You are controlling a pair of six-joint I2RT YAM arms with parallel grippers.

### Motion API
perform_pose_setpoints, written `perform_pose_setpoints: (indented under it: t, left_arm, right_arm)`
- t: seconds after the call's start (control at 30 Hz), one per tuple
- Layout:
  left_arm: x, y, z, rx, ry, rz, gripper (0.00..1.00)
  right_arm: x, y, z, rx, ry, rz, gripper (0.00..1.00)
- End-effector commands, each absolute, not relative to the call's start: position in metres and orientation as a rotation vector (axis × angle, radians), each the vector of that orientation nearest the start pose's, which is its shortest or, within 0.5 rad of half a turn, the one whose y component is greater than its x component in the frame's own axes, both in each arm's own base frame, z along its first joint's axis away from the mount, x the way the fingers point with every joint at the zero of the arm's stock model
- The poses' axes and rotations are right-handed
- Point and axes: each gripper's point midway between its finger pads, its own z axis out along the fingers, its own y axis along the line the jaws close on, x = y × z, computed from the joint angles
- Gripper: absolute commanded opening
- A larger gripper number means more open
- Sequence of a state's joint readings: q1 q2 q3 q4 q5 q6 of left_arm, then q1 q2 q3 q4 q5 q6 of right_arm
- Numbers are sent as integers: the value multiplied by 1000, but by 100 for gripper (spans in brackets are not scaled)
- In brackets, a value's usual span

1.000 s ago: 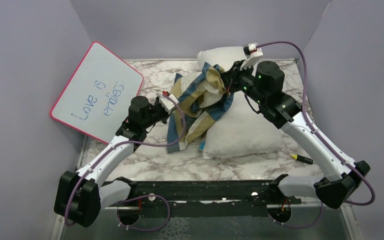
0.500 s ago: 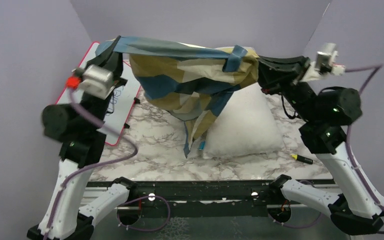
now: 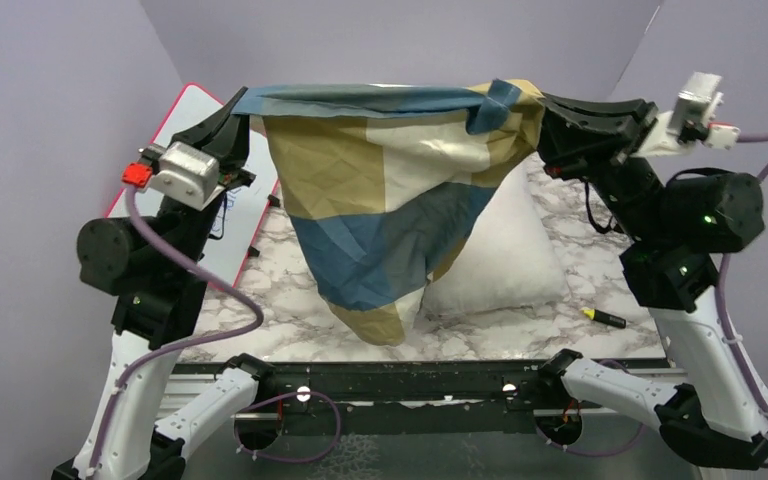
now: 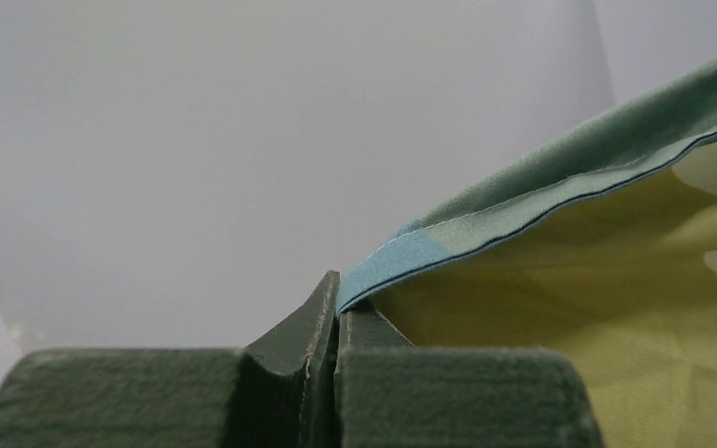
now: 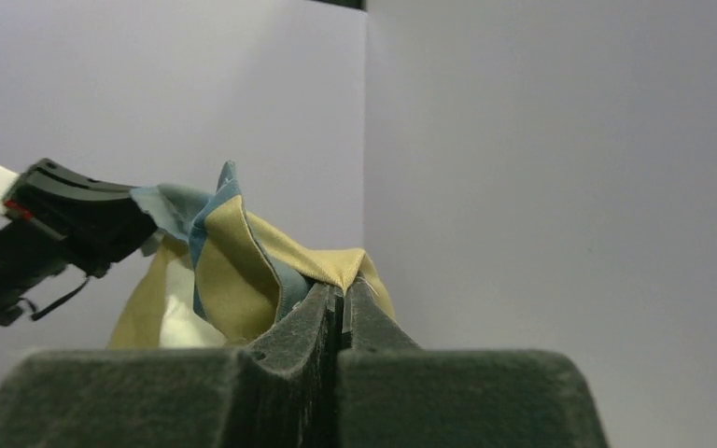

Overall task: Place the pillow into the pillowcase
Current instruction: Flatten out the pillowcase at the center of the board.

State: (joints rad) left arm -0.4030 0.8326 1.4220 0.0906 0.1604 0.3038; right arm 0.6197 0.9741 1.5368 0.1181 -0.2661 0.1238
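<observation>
The checked blue, tan and cream pillowcase (image 3: 385, 205) hangs high above the table, stretched between both grippers, its lower end drooping toward the front edge. My left gripper (image 3: 240, 108) is shut on its blue left corner (image 4: 401, 259). My right gripper (image 3: 543, 118) is shut on its tan right corner (image 5: 336, 268). The white pillow (image 3: 505, 245) lies on the marble table (image 3: 290, 310) behind and below the cloth, partly hidden by it.
A pink-rimmed whiteboard (image 3: 192, 115) leans against the left wall behind the left arm. A yellow marker (image 3: 604, 318) lies on the table at the right, near the right arm's base. Purple walls close in on three sides.
Both arms rose from the table and spread apart, lifting the bunched pillowcase off the pillow. Since half a second ago it has opened out flatter and hangs lower.
</observation>
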Motion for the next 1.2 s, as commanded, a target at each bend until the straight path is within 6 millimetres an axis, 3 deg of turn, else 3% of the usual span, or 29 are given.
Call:
perform_pose_setpoints:
  t: [0.0, 0.13, 0.23, 0.33, 0.47, 0.6, 0.7, 0.8, 0.87, 0.93, 1.0, 1.1, 1.17]
  left_arm:
    - [256, -57, 586, 242, 945, 96, 0]
    - [293, -16, 535, 99, 1117, 379, 0]
    - [289, -1, 522, 32, 1122, 438, 0]
    - [271, 0, 537, 37, 1065, 402, 0]
    - [234, -14, 586, 93, 900, 255, 0]
    - [175, -51, 638, 237, 670, -14, 0]
    - [122, -82, 666, 425, 528, -176, 0]
    - [75, -86, 684, 460, 404, -291, 0]
    - [59, -80, 693, 442, 378, -321, 0]
    - [57, -78, 696, 442, 407, -321, 0]
    - [59, -75, 697, 431, 414, -299, 0]
    - [69, -67, 694, 397, 412, -227, 0]
    - [88, -59, 690, 358, 471, -149, 0]
  right_arm:
    - [255, 191, 608, -367, 968, 584, 1]
    - [316, 228, 558, -432, 1096, 506, 1]
    - [325, 256, 541, -498, 1148, 601, 1]
    - [287, 267, 562, -573, 1103, 780, 1]
    - [228, 244, 602, -600, 921, 849, 1]
    - [172, 225, 619, -695, 820, 875, 1]
    - [113, 208, 624, -800, 695, 924, 1]
    - [63, 188, 630, -829, 584, 987, 1]
    - [40, 178, 637, -839, 547, 1027, 1]
    - [27, 173, 642, -847, 524, 1048, 1]
    - [28, 171, 643, -832, 531, 1043, 1]
    - [49, 173, 640, -766, 572, 1013, 1]
    - [73, 180, 639, -729, 616, 980, 1]
